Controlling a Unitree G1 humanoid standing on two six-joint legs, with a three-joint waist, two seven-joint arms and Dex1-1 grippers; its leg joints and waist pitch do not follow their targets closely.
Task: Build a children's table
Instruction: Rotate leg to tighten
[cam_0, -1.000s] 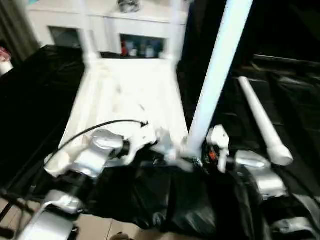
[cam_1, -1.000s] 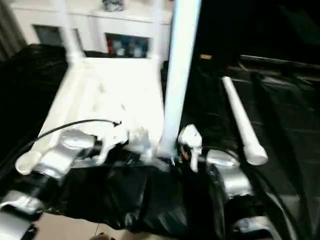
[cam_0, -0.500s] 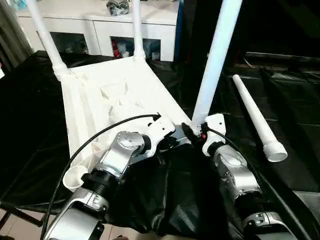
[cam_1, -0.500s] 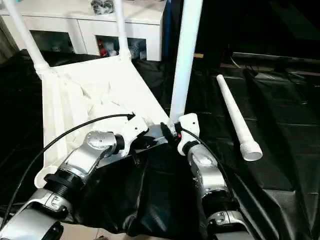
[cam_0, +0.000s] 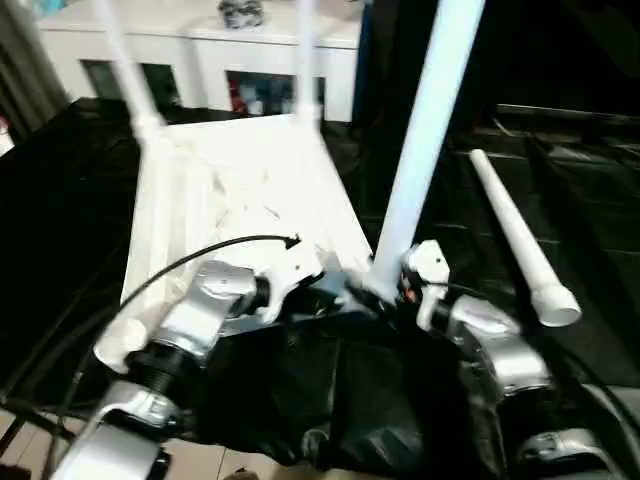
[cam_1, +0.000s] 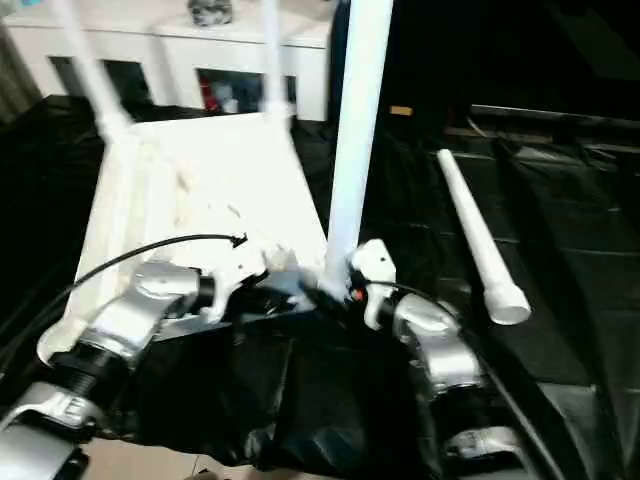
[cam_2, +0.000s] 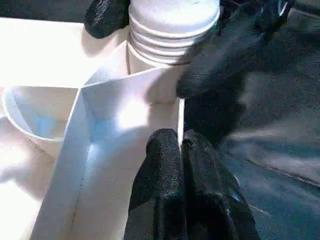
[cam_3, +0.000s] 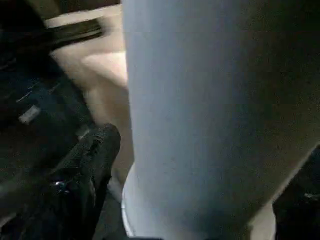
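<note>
Left eye view: three legs stand in the upturned top (cam_0: 240, 190), one leg (cam_0: 520, 245) lies loose; left gripper (cam_2: 180, 145) pinches its rim, right gripper (cam_0: 400, 292) spread around the near leg (cam_0: 425, 130).

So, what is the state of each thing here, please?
White plastic tabletop: upside down, near edge pinched by left gripper.
Near white leg: upright in corner socket.
Two far legs: upright, fitted.
Loose fourth leg: lying on black cover.
Left gripper: shut on tabletop edge.
Right gripper: around near leg's base.

I see the tabletop (cam_0: 240, 190) lying upside down on the bench (cam_0: 60, 200), three legs (cam_0: 425, 130) standing in its corners, a loose leg (cam_0: 515, 240) lying to its right.
</note>
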